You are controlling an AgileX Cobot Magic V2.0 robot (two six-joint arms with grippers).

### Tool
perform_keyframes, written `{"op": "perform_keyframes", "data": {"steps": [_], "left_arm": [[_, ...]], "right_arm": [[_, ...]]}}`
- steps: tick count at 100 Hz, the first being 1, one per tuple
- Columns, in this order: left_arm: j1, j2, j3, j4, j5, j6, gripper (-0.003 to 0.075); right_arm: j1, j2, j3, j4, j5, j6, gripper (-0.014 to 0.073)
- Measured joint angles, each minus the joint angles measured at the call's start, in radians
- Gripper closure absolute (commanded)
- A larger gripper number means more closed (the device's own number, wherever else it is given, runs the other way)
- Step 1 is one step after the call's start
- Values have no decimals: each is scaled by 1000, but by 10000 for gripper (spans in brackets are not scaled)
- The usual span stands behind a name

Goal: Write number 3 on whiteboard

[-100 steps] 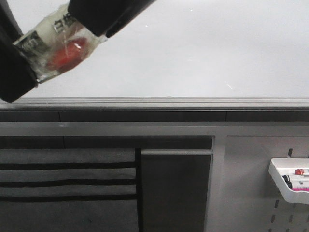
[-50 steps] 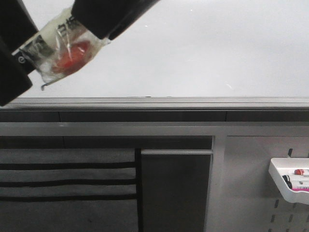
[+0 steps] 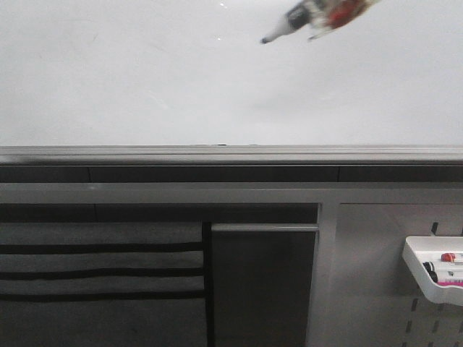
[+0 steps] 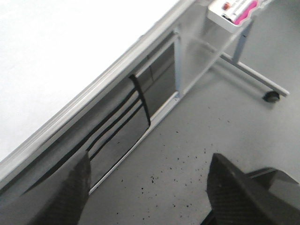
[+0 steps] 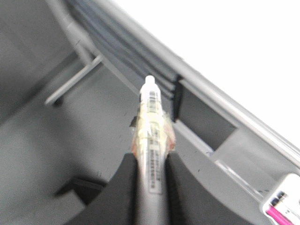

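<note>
Marker (image 3: 318,18) shifted right — right gripper (image 5: 151,161) clamps it; barcode label unreadable.

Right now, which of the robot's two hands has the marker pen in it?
The right gripper: its fingers pinch the marker, whose tip shows near the whiteboard. The left gripper has its fingers spread with nothing between them.

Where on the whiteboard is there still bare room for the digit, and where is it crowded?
The whiteboard is blank from its left edge down to the grey bottom rail. The only crowding is at top right, where the marker held by the right gripper hangs.
</note>
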Motion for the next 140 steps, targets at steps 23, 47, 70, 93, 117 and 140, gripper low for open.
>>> {"op": "perform_keyframes", "data": {"steps": [23, 47, 70, 93, 117, 140], "left_arm": [[111, -123, 124, 0, -99, -44, 237], [117, -129, 128, -2, -141, -43, 237], [117, -129, 130, -4, -143, -43, 237], [117, -129, 130, -4, -143, -44, 237], [117, -129, 130, -4, -143, -44, 237], [117, -129, 130, -4, -145, -44, 237]], "right_arm": [[-97, -188, 207, 0, -170, 55, 650], [-100, -209, 237, 9, -217, 60, 650], [-100, -66, 113, 89, -152, 62, 650], [-94, 206, -179, 88, 1, 62, 650], [4, 363, -280, -3, -91, 67, 650], [2, 454, -284, -43, -188, 69, 650]]}}
